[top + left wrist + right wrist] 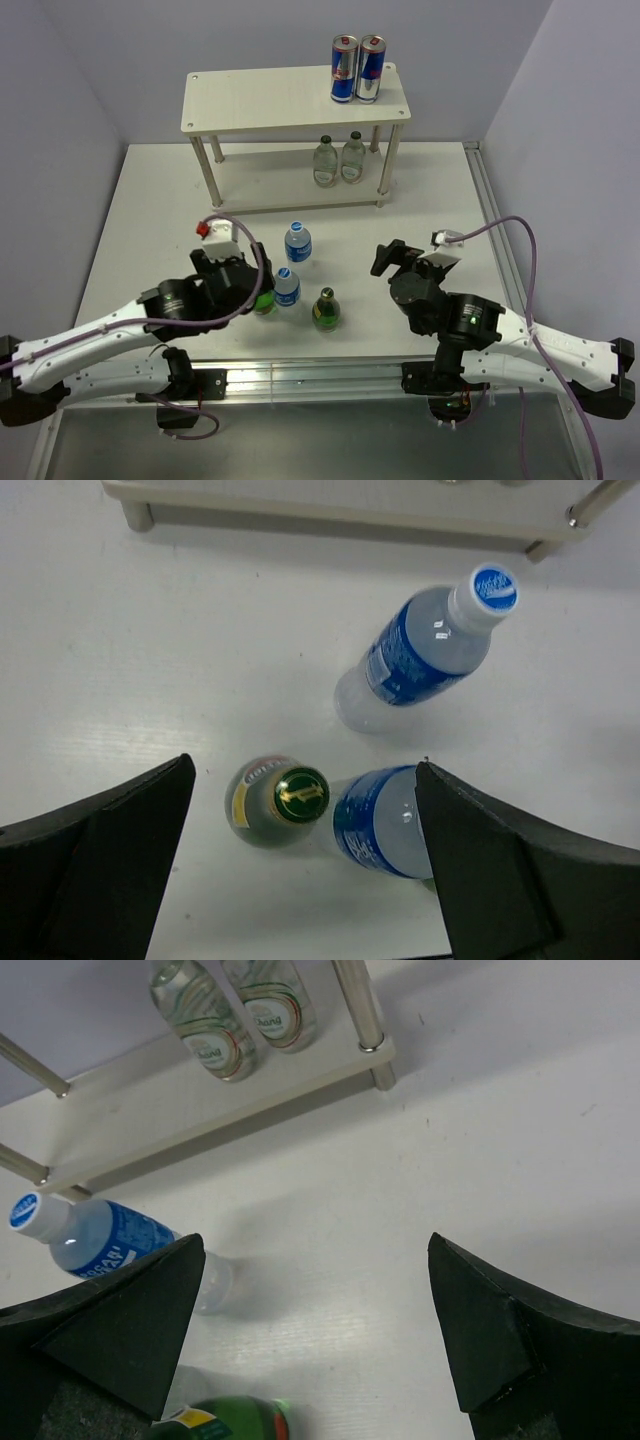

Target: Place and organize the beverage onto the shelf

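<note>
The cream-white shelf (260,100) stands at the back; two clear pale bottles (338,160) stand on its lower board, also in the right wrist view (205,1025). Two blue-label bottles (298,243) (287,288) and two green bottles (326,310) (265,301) stand upright on the table. My left gripper (252,283) is open above one green bottle (275,798) and the nearer blue bottle (385,820), both between its fingers (100,860), untouched. My right gripper (386,258) is open and empty (315,1330), right of the bottles.
Two blue-and-silver cans (357,68) stand on the shelf's top board at the right. The shelf's lower board (200,1110) and a metal leg (362,1010) show in the right wrist view, with a blue bottle (100,1240) and a green bottle (225,1422) at the left.
</note>
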`<act>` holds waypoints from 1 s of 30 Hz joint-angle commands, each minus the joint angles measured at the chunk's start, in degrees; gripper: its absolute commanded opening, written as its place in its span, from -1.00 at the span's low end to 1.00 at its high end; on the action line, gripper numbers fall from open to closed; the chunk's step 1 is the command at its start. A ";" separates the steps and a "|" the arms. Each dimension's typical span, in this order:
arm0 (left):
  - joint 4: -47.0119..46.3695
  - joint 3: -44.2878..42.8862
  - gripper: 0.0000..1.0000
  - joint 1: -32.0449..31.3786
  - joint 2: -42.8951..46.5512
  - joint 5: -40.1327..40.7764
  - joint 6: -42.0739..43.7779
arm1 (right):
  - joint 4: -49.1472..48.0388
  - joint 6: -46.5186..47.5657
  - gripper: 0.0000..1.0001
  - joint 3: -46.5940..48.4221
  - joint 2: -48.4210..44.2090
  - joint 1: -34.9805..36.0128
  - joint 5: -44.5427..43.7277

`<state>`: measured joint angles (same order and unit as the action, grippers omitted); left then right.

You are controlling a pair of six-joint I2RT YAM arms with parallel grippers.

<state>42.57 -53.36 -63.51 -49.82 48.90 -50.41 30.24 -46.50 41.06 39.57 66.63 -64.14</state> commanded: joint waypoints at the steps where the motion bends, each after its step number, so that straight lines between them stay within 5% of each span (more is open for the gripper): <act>1: 2.79 3.34 0.99 -5.99 -3.26 7.33 -12.05 | 2.28 -3.07 0.99 -0.98 -0.90 0.52 -1.69; 5: -0.28 7.04 0.99 -10.67 -3.44 11.73 -14.89 | 2.81 -2.98 0.99 -1.51 -1.51 0.52 -1.95; 18: -13.90 20.75 0.99 -10.85 -0.10 19.64 -16.83 | 3.25 -3.95 0.99 -4.49 -3.98 0.52 -1.52; 25: -28.50 25.68 0.89 -10.76 -0.98 23.51 -7.43 | 2.72 -4.74 0.99 -5.29 -2.31 0.52 -1.43; 30: -34.98 26.73 0.58 -9.45 -2.64 22.99 -1.99 | 2.19 -5.00 1.00 -6.08 -1.87 0.52 -1.34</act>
<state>15.81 -27.35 -73.71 -51.62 70.00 -57.89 33.67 -49.91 35.92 37.63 66.87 -64.03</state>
